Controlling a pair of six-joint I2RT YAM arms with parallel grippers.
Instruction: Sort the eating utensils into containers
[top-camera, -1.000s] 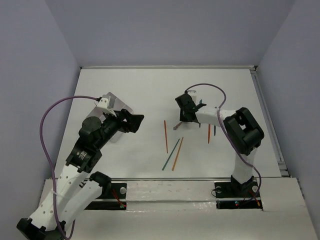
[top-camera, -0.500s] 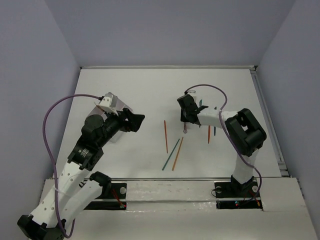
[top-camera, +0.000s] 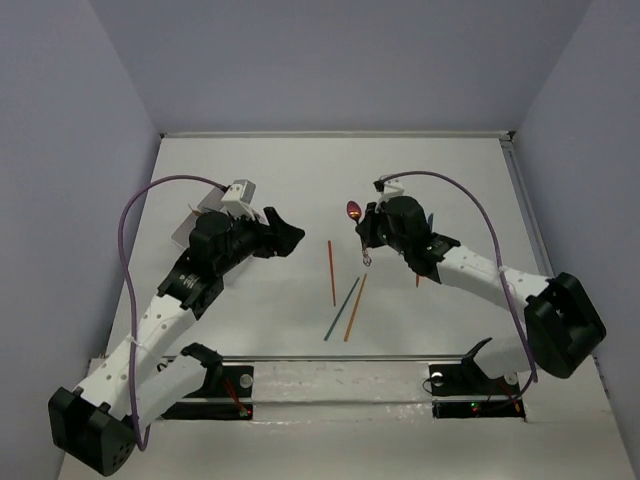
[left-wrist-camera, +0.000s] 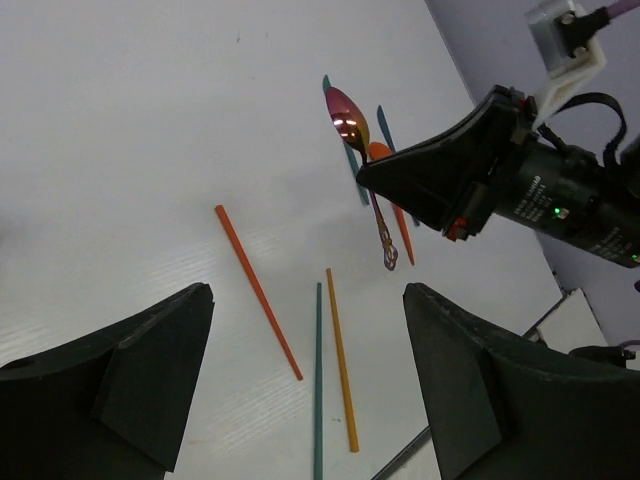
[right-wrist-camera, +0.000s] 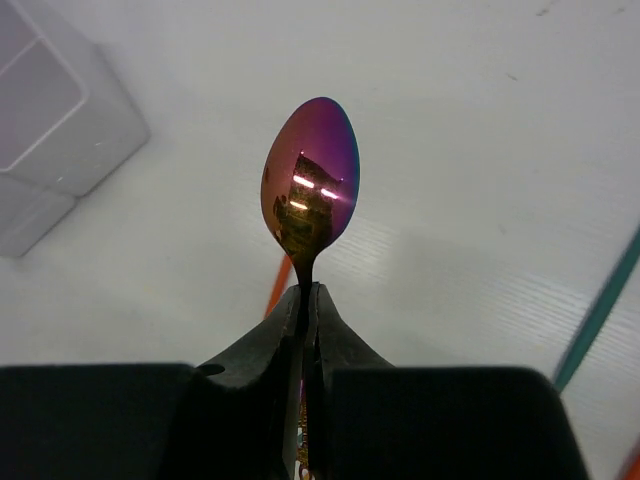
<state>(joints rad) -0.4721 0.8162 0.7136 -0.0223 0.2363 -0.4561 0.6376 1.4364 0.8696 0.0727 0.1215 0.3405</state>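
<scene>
My right gripper (top-camera: 366, 229) is shut on the neck of the shiny copper-bowled spoon (top-camera: 354, 210) and holds it above the table. The bowl points away in the right wrist view (right-wrist-camera: 310, 195) and the handle hangs below the fingers (left-wrist-camera: 386, 250). My left gripper (top-camera: 291, 237) is open and empty, left of the spoon. A red stick (top-camera: 332, 272), a teal stick (top-camera: 342, 308) and an orange stick (top-camera: 355, 307) lie mid-table, also seen in the left wrist view (left-wrist-camera: 257, 290). The whitish tray (top-camera: 196, 218) is mostly hidden behind the left arm; its corner shows in the right wrist view (right-wrist-camera: 50, 130).
More sticks, orange (top-camera: 418, 270) and teal (left-wrist-camera: 352, 160), lie under the right arm. The table's front rail (top-camera: 340, 358) runs along the near edge. Grey walls close in the back and both sides.
The right gripper has risen with the spoon, which now hangs off the table with its bowl up. The right arm has stretched out. The left gripper has moved right, toward the middle.
</scene>
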